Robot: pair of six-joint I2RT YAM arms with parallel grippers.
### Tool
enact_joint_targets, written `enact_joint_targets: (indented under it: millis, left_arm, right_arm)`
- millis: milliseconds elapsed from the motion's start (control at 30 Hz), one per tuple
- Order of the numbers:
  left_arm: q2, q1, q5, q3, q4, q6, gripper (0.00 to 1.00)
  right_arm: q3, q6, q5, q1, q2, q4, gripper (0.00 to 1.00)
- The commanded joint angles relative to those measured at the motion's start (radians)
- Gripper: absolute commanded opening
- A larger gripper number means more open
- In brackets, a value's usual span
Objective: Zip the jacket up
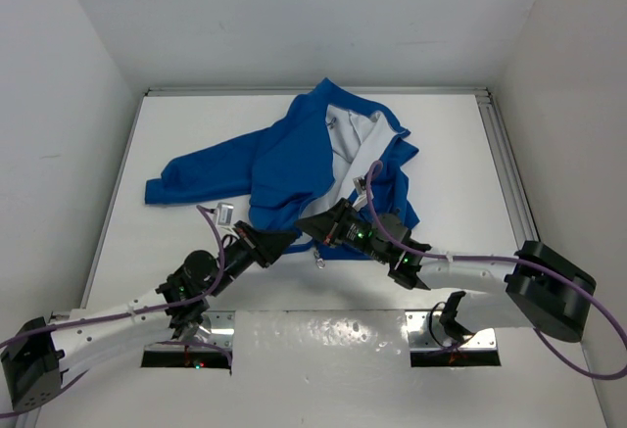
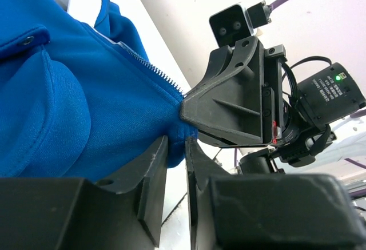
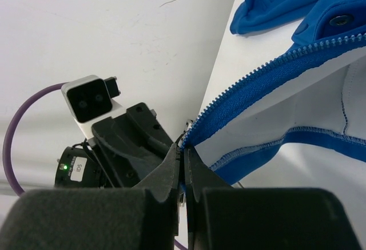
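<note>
Nearest, the left fingers pinched the hem of the jacket, which lay crumpled mid-desk. The right fingers clamped the zipper's foot. Soft, light and limp, the jacket probably needed holding taut beside the zipper teeth.

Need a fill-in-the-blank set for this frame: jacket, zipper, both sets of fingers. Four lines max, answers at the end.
1. The jacket is ___ on the outside, with a white lining.
2. Its front lies ___, so the lining shows.
3. The zipper teeth run down into the shut fingers of the ___ gripper.
4. The left gripper has its fingers ___ on blue fabric, tip to tip with the right gripper.

Missing words: blue; open; right; shut
</note>
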Motion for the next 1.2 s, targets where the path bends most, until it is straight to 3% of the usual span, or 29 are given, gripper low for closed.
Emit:
enact_joint_targets:
  millis: [0, 167, 367, 400, 433, 533, 667, 767, 800, 833, 867, 933, 1167]
  left_arm:
    - [0.015, 0.005, 0.018, 0.053, 0.067, 0.017, 0.10]
    - [0.006, 0.005, 0.005, 0.053, 0.070, 0.024, 0.01]
    - [-0.024, 0.005, -0.012, 0.050, 0.030, 0.040, 0.00]
    - [-0.032, 0.005, -0.030, 0.050, 0.018, 0.040, 0.00]
    - [-0.038, 0.007, -0.043, 0.050, 0.001, 0.042, 0.00]
    - [-0.086, 0.005, -0.095, 0.057, -0.079, 0.056, 0.00]
    - [-0.121, 0.005, -0.162, 0.077, -0.160, 0.092, 0.00]
    - [-0.124, 0.005, -0.195, 0.089, -0.188, 0.120, 0.00]
    - [-0.123, 0.005, -0.207, 0.093, -0.192, 0.125, 0.00]
    - [-0.117, 0.005, -0.212, 0.105, -0.206, 0.131, 0.00]
    - [-0.113, 0.005, -0.222, 0.111, -0.215, 0.143, 0.00]
    - [-0.112, 0.005, -0.239, 0.131, -0.243, 0.159, 0.00]
    - [-0.100, 0.005, -0.334, 0.134, -0.275, 0.215, 0.00]
  right_arm:
    - [0.001, 0.017, -0.026, -0.004, 0.000, 0.105, 0.00]
    - [0.001, 0.019, -0.029, -0.002, 0.003, 0.097, 0.00]
    - [0.015, 0.010, -0.006, -0.005, -0.012, -0.001, 0.00]
    - [0.021, -0.002, -0.003, -0.007, -0.018, -0.025, 0.04]
    - [0.024, -0.012, 0.002, -0.007, -0.024, -0.074, 0.19]
    - [0.032, -0.056, 0.033, -0.005, -0.064, -0.192, 0.52]
    - [0.024, -0.130, 0.072, -0.007, -0.149, -0.338, 0.68]
    - [0.017, -0.214, 0.095, -0.005, -0.219, -0.459, 0.73]
    - [0.020, -0.234, 0.097, -0.005, -0.244, -0.493, 0.69]
    - [0.026, -0.258, 0.120, -0.005, -0.250, -0.584, 0.57]
    - [0.046, -0.300, 0.131, -0.005, -0.250, -0.631, 0.25]
    - [0.054, -0.337, 0.164, -0.004, -0.235, -0.743, 0.02]
    - [0.149, -0.472, 0.279, 0.056, -0.062, -0.892, 0.00]
